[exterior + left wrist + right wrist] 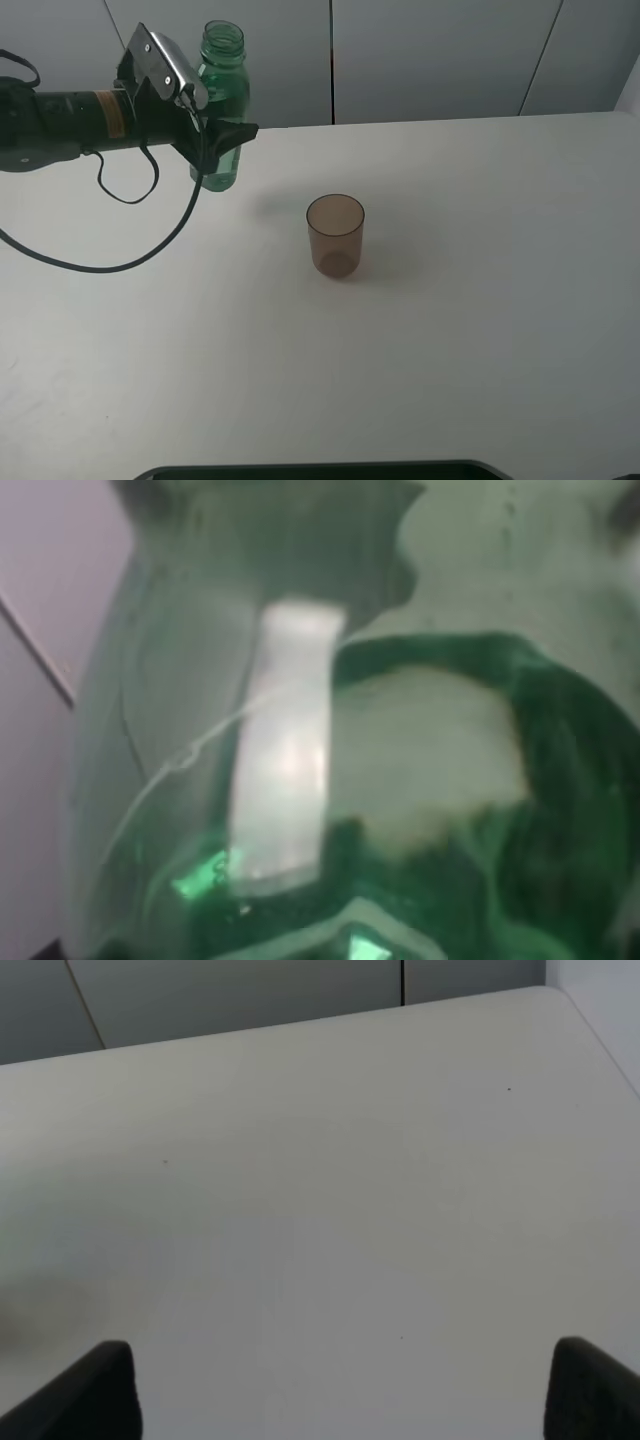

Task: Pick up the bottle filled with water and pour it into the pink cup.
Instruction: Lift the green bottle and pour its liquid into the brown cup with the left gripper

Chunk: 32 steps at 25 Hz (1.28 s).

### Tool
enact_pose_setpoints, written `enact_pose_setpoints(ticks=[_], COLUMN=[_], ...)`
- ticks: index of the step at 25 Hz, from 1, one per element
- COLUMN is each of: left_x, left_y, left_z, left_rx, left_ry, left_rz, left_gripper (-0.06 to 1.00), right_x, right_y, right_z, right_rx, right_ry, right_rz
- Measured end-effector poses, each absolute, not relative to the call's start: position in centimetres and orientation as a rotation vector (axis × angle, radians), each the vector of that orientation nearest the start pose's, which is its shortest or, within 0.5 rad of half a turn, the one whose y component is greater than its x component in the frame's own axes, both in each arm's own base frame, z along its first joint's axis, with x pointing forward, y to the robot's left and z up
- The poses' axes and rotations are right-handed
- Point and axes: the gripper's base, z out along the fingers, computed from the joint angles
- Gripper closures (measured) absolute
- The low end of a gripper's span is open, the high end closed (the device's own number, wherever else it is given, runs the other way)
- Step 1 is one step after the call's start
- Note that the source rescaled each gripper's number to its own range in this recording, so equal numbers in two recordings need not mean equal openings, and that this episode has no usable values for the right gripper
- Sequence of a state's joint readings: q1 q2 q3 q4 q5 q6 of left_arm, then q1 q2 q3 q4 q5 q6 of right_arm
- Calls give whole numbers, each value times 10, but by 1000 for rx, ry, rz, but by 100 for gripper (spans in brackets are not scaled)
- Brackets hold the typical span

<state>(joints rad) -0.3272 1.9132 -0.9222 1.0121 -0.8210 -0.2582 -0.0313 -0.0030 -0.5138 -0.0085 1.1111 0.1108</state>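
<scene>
One white table under the pink cup, grey panels behind

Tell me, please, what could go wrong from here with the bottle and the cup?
The bottle is uncapped, so tilting it before its mouth is over the pink cup could spill water on the table. The left gripper clamps smooth plastic, which might slip when tilted.

The robot's left arm is a matte black tube banded with an amber label. A silver-grey bracket sits at its wrist, and thin black cable loops beneath. The right gripper shows blunt black fingertips.
</scene>
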Motion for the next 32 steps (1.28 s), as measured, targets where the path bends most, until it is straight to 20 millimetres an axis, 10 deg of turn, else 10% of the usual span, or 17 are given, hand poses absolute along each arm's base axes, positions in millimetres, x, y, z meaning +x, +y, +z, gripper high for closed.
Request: enact_pose_setpoints(ticks=[32], left_x=[316], left_y=[-220], left_z=[137], left_rx=[1680], left_ry=[1112], left_rz=[13], left_gripper=[92], right_x=[-9], right_y=[0], right_z=[277], right_rx=[148], right_ry=[2073], right_rz=[38])
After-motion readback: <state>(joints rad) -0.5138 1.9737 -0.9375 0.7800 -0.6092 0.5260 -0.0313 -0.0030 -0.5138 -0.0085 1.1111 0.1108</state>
